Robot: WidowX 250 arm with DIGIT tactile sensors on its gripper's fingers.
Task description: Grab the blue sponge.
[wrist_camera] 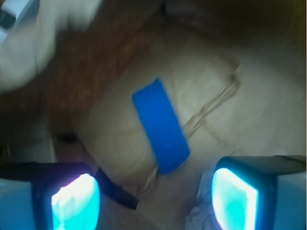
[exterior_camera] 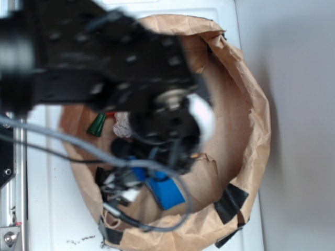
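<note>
The blue sponge lies flat on brown paper inside the opened paper bag. In the wrist view the blue sponge is a bright blue strip lying diagonally, just ahead of the jaws and between them. My gripper is open and empty, and its two fingers glow cyan at the bottom corners. In the exterior view the gripper is blurred and dark, hanging above the sponge's upper left end. I cannot tell whether it touches the sponge.
A crumpled white paper ball and a green piece lie at the bag's left. Black tape patches sit on the bag's lower rim. Grey cables cross the left side. The bag rests on a white surface.
</note>
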